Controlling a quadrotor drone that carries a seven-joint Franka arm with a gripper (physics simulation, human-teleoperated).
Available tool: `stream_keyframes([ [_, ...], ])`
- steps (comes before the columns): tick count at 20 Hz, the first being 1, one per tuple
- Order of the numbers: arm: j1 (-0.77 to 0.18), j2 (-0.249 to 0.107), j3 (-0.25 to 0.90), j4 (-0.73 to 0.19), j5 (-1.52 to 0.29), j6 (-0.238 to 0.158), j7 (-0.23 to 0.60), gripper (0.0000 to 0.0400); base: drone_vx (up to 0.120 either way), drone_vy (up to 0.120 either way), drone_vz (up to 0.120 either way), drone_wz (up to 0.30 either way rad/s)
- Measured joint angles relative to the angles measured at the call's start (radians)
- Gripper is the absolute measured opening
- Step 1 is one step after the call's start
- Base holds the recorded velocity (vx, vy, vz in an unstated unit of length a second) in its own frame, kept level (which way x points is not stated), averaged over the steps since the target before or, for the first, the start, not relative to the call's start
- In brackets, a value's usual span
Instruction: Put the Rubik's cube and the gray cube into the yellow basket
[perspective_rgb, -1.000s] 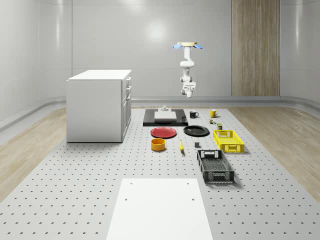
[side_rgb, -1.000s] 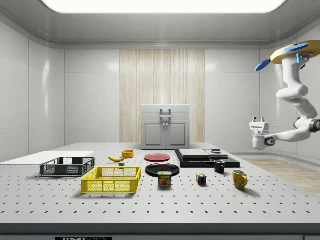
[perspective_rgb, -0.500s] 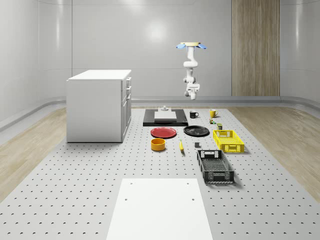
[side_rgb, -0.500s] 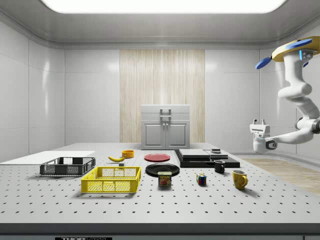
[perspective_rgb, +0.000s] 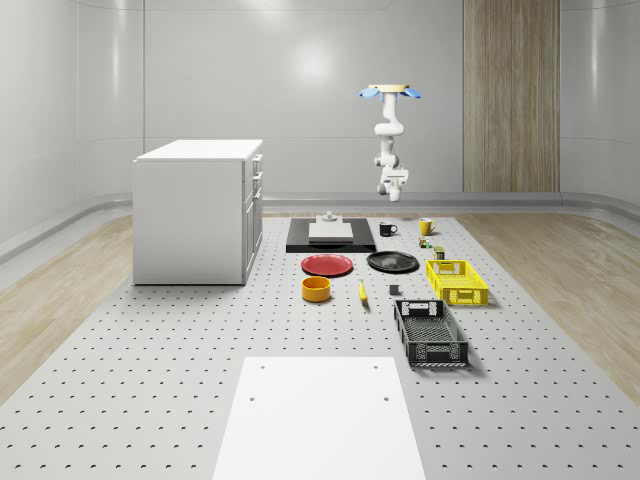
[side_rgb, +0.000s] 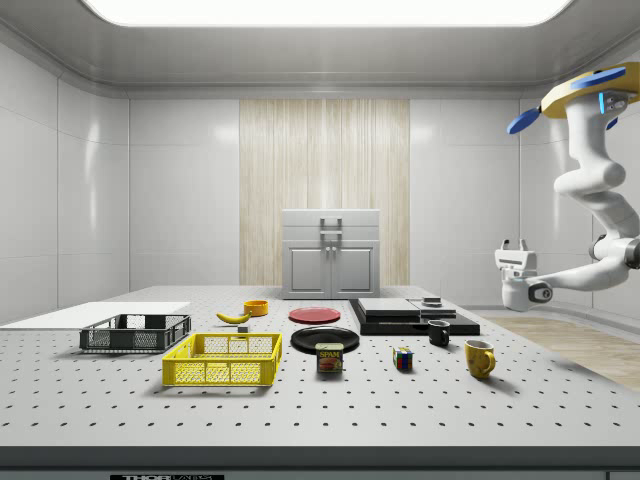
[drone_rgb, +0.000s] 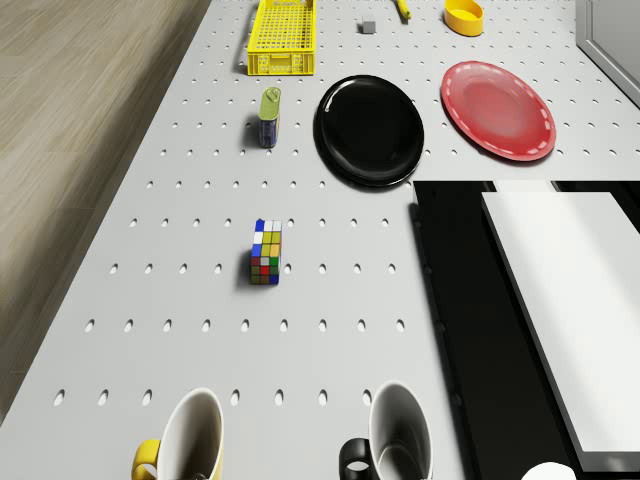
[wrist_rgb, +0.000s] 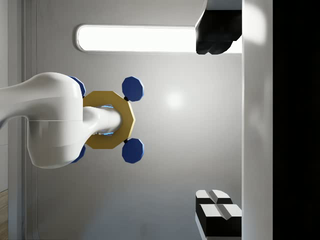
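The Rubik's cube (drone_rgb: 266, 252) is sitting flat on 1 face on the perforated table (perspective_rgb: 150, 380), roughly square to the rows of holes, with no long axis to speak of. It is lying between the can (drone_rgb: 270, 117) and the 2 mugs – 1 yellow (drone_rgb: 190, 435), 1 black (drone_rgb: 400, 430) – and well apart from the yellow basket (drone_rgb: 283, 40). The basket's long axis is running along the table's length, 1 short end pointing toward the can.

The gray cube (perspective_rgb: 394, 291) is resting on the table outside the basket, near its corner, between it and the banana (perspective_rgb: 362, 291).

Also lying there are 2 plates, 1 black (drone_rgb: 369, 130) and 1 red (drone_rgb: 498, 108), 1 black basket (perspective_rgb: 430, 333) and 1 orange bowl (perspective_rgb: 316, 289).

The drone (side_rgb: 590, 95) is hovering high over the table's far end, beyond the mugs. The gripper (side_rgb: 516, 243) is hanging in the air above that end – pointing upward, its 2 fingers spread apart and holding nothing.
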Motion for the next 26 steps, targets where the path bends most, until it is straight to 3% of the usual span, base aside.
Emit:
stream_keyframes([
  [22,-0.006,-0.011,0.017,-0.011,-0.022,0.016,0.002,0.0400,0.120,0.120,0.000,0.000],
  [26,-0.011,-0.014,0.033,-0.014,-0.045,0.019,0.005,0.0400,0.120,0.010,0.000,0.000],
])
